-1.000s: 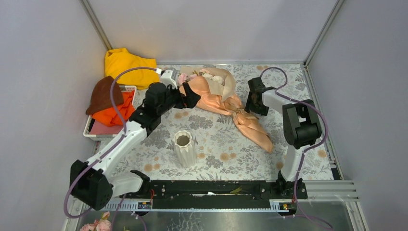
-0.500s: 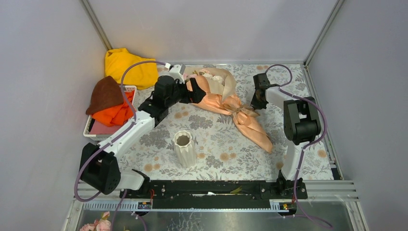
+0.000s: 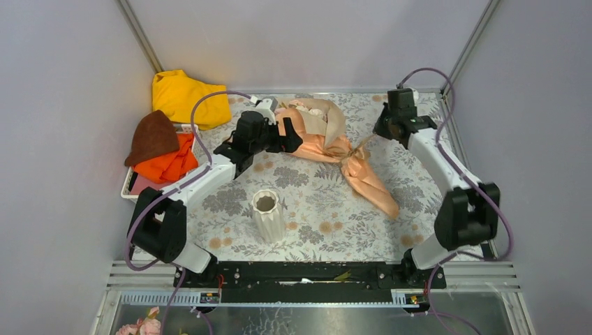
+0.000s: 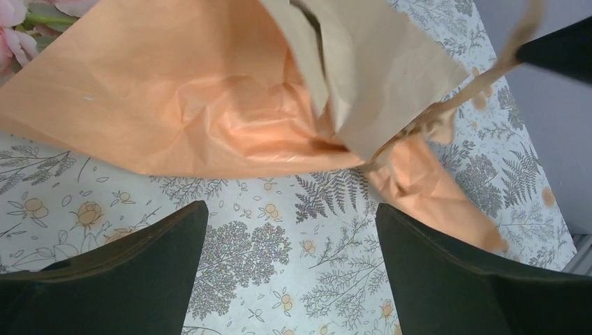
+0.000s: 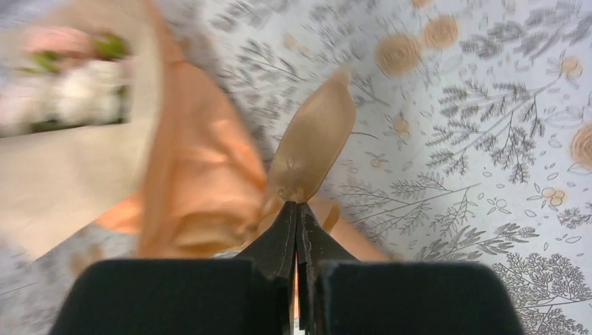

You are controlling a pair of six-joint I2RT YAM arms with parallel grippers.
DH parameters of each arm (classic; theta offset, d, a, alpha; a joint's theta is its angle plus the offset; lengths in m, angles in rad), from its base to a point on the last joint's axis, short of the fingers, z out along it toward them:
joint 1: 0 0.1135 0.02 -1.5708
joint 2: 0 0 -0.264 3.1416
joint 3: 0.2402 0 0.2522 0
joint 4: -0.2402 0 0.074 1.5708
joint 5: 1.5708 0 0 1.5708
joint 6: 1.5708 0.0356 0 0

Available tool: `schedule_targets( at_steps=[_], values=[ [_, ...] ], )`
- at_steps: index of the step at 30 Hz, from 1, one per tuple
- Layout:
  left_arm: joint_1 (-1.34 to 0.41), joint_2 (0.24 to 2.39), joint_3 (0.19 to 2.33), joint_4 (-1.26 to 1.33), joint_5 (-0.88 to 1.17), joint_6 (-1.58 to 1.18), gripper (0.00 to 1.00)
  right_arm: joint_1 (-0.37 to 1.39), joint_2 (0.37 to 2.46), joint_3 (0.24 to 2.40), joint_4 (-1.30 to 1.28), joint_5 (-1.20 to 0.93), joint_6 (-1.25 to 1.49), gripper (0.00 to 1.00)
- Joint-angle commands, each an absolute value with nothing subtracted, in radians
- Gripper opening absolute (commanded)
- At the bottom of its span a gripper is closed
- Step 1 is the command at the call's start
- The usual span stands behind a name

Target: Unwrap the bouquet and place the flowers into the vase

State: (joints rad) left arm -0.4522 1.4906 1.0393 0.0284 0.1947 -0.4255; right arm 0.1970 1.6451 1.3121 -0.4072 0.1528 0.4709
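Right wrist: the right gripper [image 5: 297, 213] clamps a tan ribbon [image 5: 312, 146] of the bouquet [image 5: 188, 174]. Left gripper [image 4: 290, 209] gapes wide just short of it.

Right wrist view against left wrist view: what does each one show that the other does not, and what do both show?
Only the right wrist: blurred white blooms. Only the left wrist: the left gripper, jaws wide open with nothing between them. Both: the right gripper with the tan ribbon, the bouquet with its orange sheet and kraft paper, pink flowers, the floral tablecloth.
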Motion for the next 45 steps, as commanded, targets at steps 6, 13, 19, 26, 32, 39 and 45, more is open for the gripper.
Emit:
schedule_targets(
  at_steps=[6, 13, 19, 26, 32, 39, 45],
  values=[
    [-0.462, 1.516, 1.068, 0.139, 0.205, -0.434, 0.97, 0.198, 1.412, 1.375, -0.413, 0.013, 0.433, 0.00],
    [-0.473, 1.429, 1.082, 0.099, 0.165, -0.419, 0.97, 0.209, 1.375, 1.417, -0.416, -0.071, 0.427, 0.00],
    [-0.510, 1.301, 1.137, 0.004, 0.135, -0.417, 0.97, 0.268, 1.388, 1.447, -0.427, -0.094, 0.407, 0.00],
    [-0.718, 1.135, 1.191, -0.086, 0.033, -0.371, 0.83, 0.329, 1.448, 1.479, -0.428, -0.093, 0.405, 0.00],
    [-1.038, 1.179, 1.201, -0.157, -0.214, -0.329, 0.71, 0.367, 1.489, 1.526, -0.437, -0.095, 0.385, 0.00],
    [-1.269, 1.475, 1.208, -0.119, -0.605, -0.385, 0.77, 0.401, 1.485, 1.580, -0.489, -0.089, 0.334, 0.00],
    [-1.285, 1.673, 1.239, -0.061, -0.652, -0.444, 0.78, 0.403, 1.442, 1.575, -0.525, -0.082, 0.288, 0.00]
  ],
)
